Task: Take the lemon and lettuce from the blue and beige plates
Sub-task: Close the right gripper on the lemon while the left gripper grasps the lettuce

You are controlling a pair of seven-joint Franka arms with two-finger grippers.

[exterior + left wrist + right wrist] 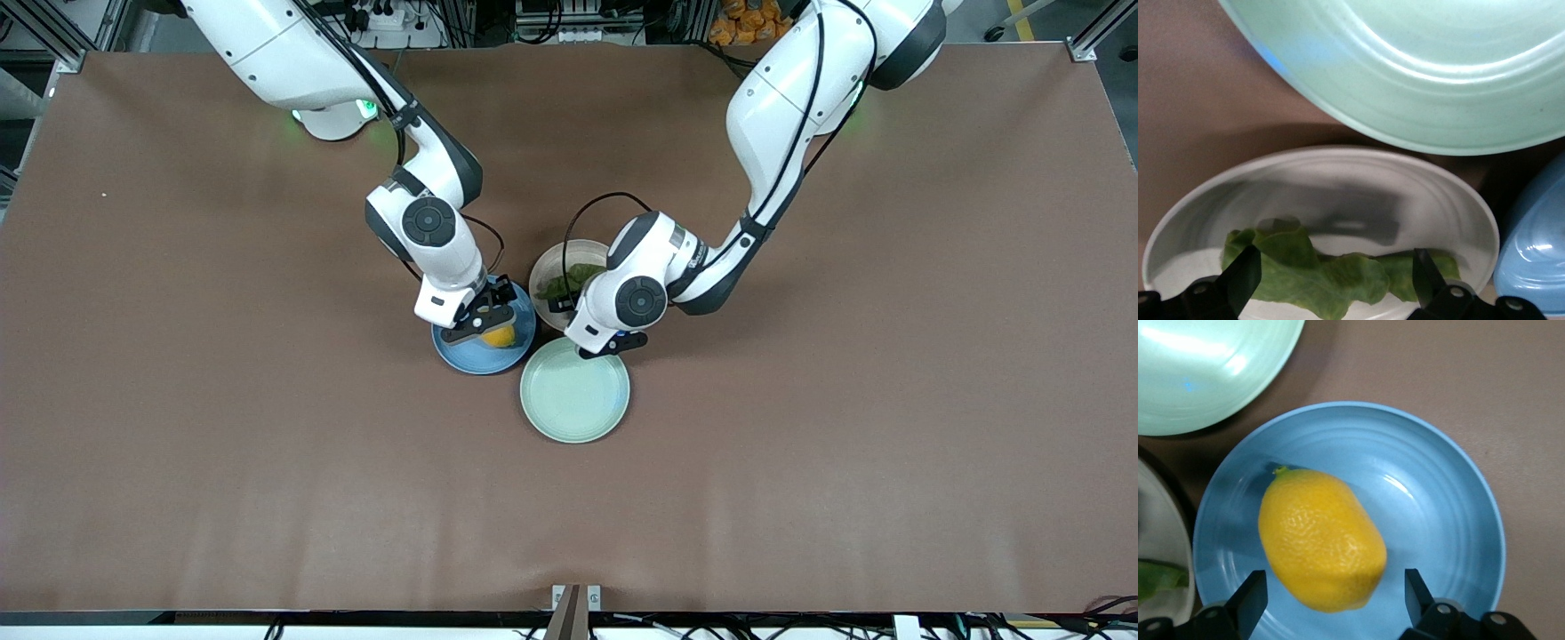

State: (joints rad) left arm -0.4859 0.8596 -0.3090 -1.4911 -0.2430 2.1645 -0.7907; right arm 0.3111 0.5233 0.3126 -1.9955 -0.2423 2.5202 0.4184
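The brown desk fills the front frame, and my two arms bend down from its top edge to meet at centre. Three plates cluster there: the mint-green plate lowest, the blue plate up toward my right arm's end, the beige plate above the mint one.

The lettuce lies flat in the beige plate, its long axis running across the bottom of my left wrist frame, from one finger to the other. The lemon rests on the blue plate, long axis slanting from its stem nub at upper left of the right wrist frame to lower right.

My left tool hangs wide over the lettuce, fingers straddling it. My right tool is wide too, over the lemon.
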